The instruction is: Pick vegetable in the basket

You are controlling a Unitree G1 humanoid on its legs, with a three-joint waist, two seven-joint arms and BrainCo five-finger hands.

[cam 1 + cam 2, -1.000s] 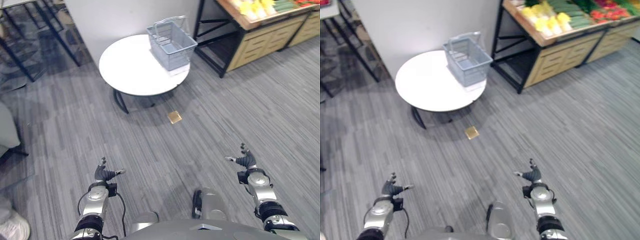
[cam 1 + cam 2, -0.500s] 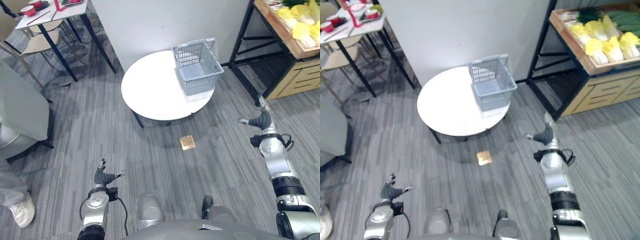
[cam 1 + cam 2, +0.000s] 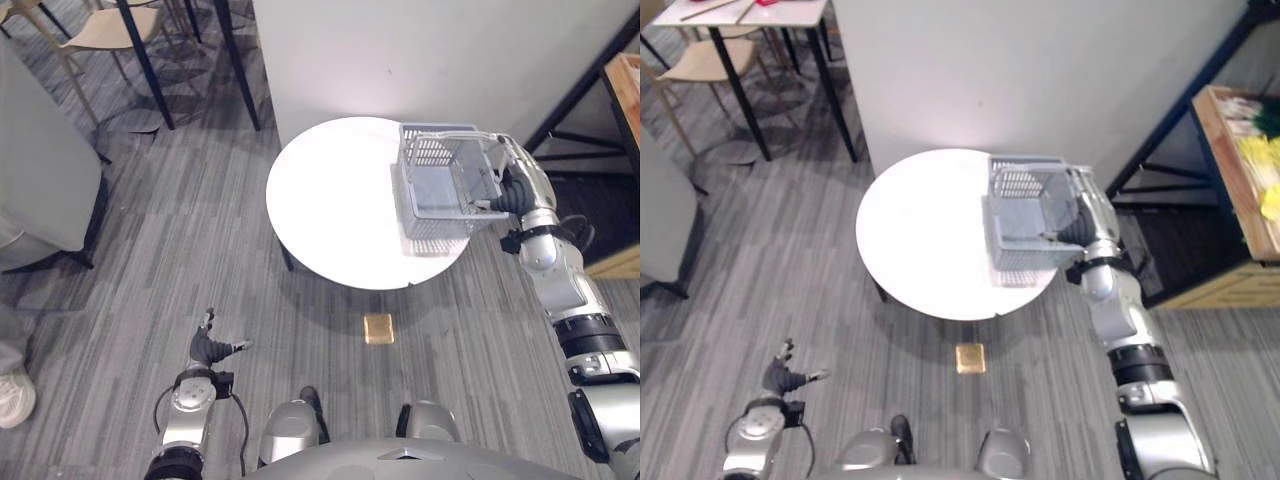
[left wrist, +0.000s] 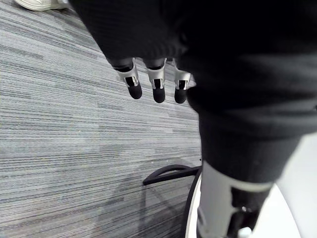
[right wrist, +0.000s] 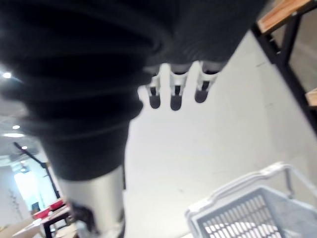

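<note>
Grey plastic lattice-walled basket (image 3: pixel 437 190) with a hoop handle stands upright on the right part of the round white table (image 3: pixel 330 205) in the left eye view. The right hand (image 3: pixel 514 187) sits at the basket's right rim, by the handle; whether it touches is hard to tell from here. The left hand (image 3: pixel 208 346) hangs low over the grey striped carpet floor (image 3: pixel 120 260), well apart from the table, fingers spread. A small tan square tile (image 3: pixel 379 328) lies on the floor just in front of the table. A white shoe (image 3: pixel 10 395) is cut off at the frame's edge.

In the right eye view, yellow vegetables (image 3: pixel 1256 150) lie on a wooden shelf (image 3: pixel 1228 165) at the frame's edge (half cut off), well apart from the basket.

In the left wrist view, the left hand's fingers (image 4: pixel 158 85) are straight and hold nothing, with carpet beyond them.

In the right wrist view, the right hand's fingers (image 5: pixel 174 91) are straight too, curled round nothing. The basket's rim and handle show apart from the fingertips, its lower part cut off.
</note>
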